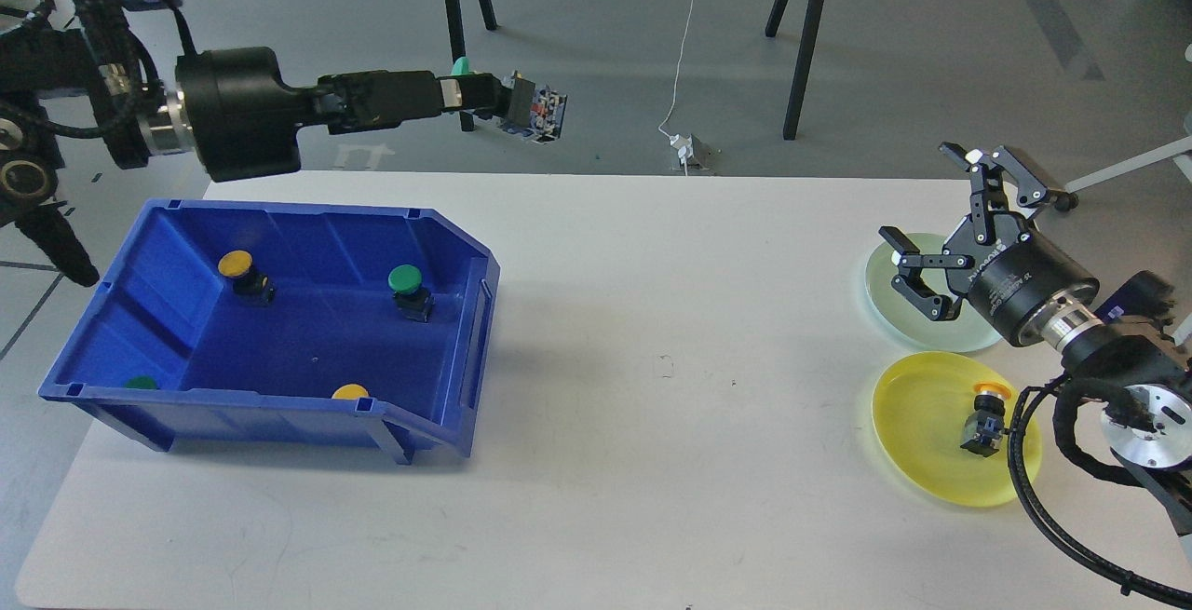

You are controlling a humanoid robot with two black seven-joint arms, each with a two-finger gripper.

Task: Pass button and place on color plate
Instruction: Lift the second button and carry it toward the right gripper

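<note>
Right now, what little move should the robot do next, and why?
Probably swing the left end effector rightward toward the open right end effector: it seems to carry a small part, maybe a button, and the pale green plate holds no button.

I see my left gripper point(521, 105) holding a green button point(463, 66) beyond the table point(652, 331); my right gripper point(968, 219) gapes over the pale plate point(885, 298).

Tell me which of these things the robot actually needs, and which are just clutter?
Needed:
green-capped push button and yellow-capped push button in blue plastic bin
round yellow plate
round pale green plate
left gripper, right gripper

Clutter:
white cable
black stand legs
</note>
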